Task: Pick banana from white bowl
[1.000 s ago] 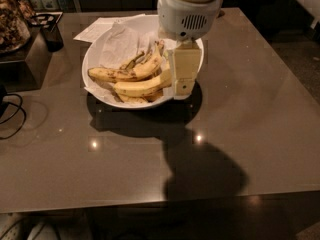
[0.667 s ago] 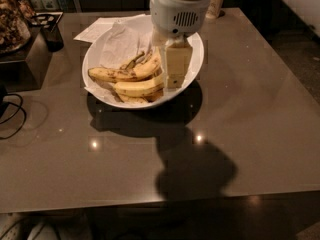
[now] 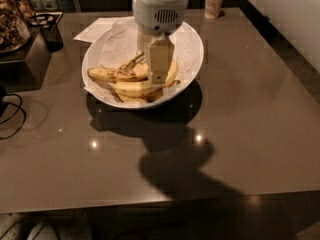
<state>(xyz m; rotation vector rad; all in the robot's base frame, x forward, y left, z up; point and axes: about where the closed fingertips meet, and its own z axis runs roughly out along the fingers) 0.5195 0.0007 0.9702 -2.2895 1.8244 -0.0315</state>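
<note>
The white bowl (image 3: 194, 40), wide and lined with crinkled white paper, stands on the brown table at the back centre. Several bananas lie in its front half. The banana (image 3: 134, 88), the largest, plump and mostly yellow, curves along the front. A thinner brown-speckled banana (image 3: 111, 75) lies to its left. My gripper (image 3: 159, 68) hangs from the white wrist housing (image 3: 160, 9) straight over the bowl, its tip in front of the middle of the banana and hiding that part.
A white paper cup (image 3: 215, 1) stands at the table's back right. A sheet of paper (image 3: 95, 30) lies behind the bowl. Dark containers (image 3: 47, 28) and a black cable (image 3: 12, 115) sit at the left edge. Part of my arm shows at the upper right.
My gripper has moved left from the bowl's right rim to over the middle of the bowl, above the bananas. The bananas have not moved.
</note>
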